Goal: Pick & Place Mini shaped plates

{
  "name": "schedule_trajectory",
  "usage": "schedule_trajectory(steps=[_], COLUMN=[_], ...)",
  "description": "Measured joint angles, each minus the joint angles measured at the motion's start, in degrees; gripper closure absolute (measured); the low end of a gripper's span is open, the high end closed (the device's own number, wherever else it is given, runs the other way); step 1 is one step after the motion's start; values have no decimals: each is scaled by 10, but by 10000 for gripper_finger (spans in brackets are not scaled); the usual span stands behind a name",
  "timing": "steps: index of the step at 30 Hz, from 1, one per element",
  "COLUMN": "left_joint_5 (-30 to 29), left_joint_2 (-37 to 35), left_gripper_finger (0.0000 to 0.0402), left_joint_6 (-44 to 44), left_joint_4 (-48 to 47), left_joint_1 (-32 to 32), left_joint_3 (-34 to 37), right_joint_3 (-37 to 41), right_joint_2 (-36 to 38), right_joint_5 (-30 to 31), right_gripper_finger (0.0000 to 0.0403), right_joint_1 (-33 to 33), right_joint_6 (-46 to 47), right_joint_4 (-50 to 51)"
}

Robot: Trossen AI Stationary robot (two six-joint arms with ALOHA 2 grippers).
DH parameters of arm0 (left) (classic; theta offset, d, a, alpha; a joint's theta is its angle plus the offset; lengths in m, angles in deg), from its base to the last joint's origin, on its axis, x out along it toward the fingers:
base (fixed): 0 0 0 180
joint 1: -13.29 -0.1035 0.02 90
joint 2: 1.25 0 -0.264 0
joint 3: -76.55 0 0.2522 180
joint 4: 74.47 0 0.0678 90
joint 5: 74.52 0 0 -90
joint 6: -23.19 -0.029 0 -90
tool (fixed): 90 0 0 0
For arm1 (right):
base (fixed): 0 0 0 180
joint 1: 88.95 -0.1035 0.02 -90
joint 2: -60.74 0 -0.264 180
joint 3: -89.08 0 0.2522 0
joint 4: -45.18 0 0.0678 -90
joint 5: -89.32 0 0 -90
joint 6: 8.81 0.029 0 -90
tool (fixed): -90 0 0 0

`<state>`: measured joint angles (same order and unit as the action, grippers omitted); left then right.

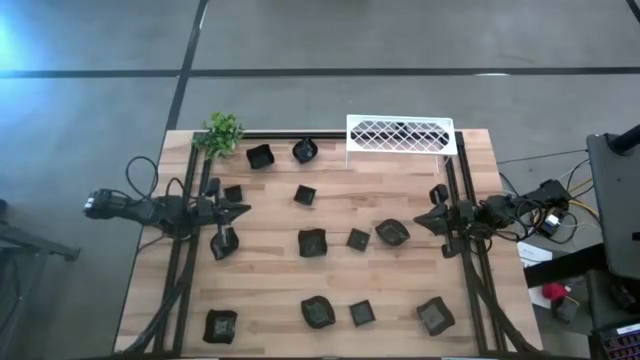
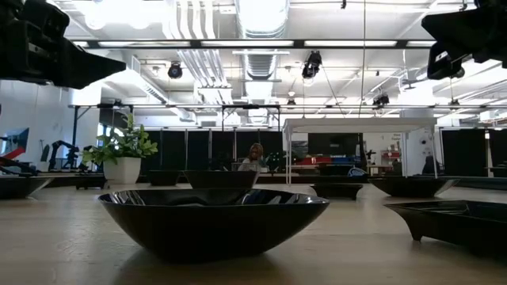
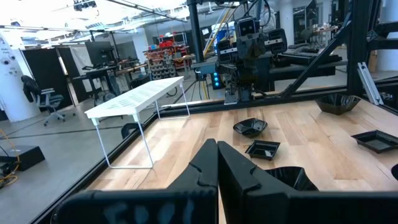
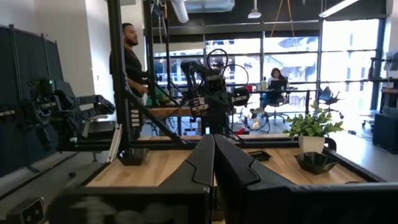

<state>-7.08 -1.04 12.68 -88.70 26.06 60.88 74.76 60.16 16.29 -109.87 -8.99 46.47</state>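
Round plate (image 2: 212,218) nearest, untouched; left gripper (image 1: 243,210) at 9 o'clock, right gripper (image 1: 420,219) at 3, both pinched empty. Nothing picked; next: open, descend.

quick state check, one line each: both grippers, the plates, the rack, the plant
left gripper: shut, empty, above the table's left side
right gripper: shut, empty, above the table's right side
mini plates: scattered over the table, upright, none held
white rack: standing at the far edge, nothing on it
plant: upright at the far left corner
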Motion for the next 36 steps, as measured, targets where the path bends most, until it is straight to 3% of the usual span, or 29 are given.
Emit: schedule_trajectory(steps=[14,20,27,36], left_joint_5=[0,0,0,0], left_joint_2=[0,0,0,0], left_gripper_finger=[402,402,402,402], left_joint_6=[0,0,0,0], left_joint_4=[0,0,0,0], left_joint_1=[0,0,0,0], left_joint_3=[0,0,0,0], right_joint_3=[0,0,0,-20], right_joint_2=[0,0,0,0], right_joint_5=[0,1,75,102], right_gripper_finger=[394,394,394,394], right_joint_1=[0,0,0,0], right_joint_6=[-3,-51,-96,-106], right_joint_4=[-35,-71,-96,-108])
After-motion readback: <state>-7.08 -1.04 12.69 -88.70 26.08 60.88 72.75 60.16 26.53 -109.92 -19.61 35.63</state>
